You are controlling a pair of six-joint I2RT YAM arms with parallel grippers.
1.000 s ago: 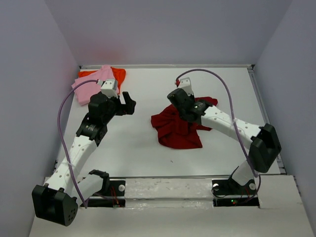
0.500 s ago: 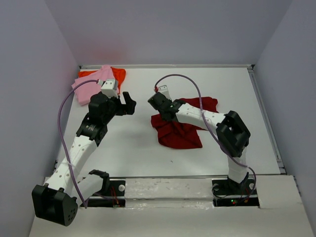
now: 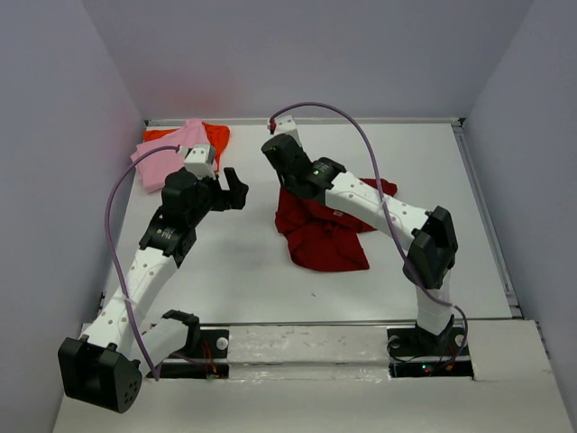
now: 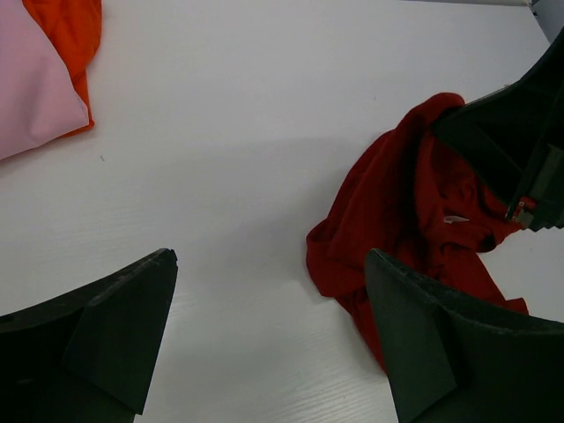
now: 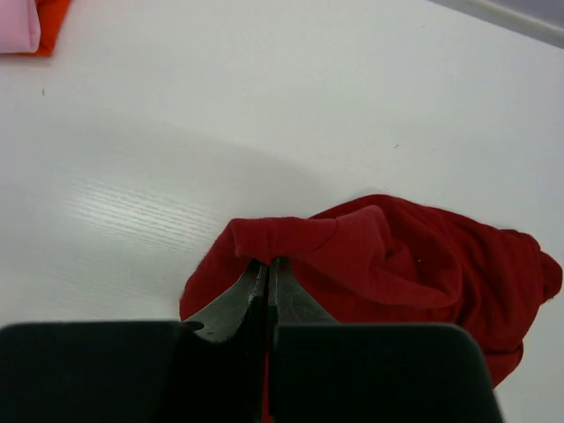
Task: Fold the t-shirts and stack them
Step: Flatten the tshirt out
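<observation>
- My right gripper has its fingers pressed together, pinching a raised fold of the dark red t-shirt.
- That shirt lies crumpled near the middle of the table, slightly right.
- My left gripper hangs with fingers spread wide, holding nothing, left of the red shirt.
- The light pink t-shirt lies on the bright orange t-shirt in the far left corner.

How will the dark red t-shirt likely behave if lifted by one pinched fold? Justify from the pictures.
Probably floppy: the dark red t-shirt lies crumpled in soft folds, so it should drape below the right end effector, shut on one fold. Likely light: the cloth looks thin.
</observation>
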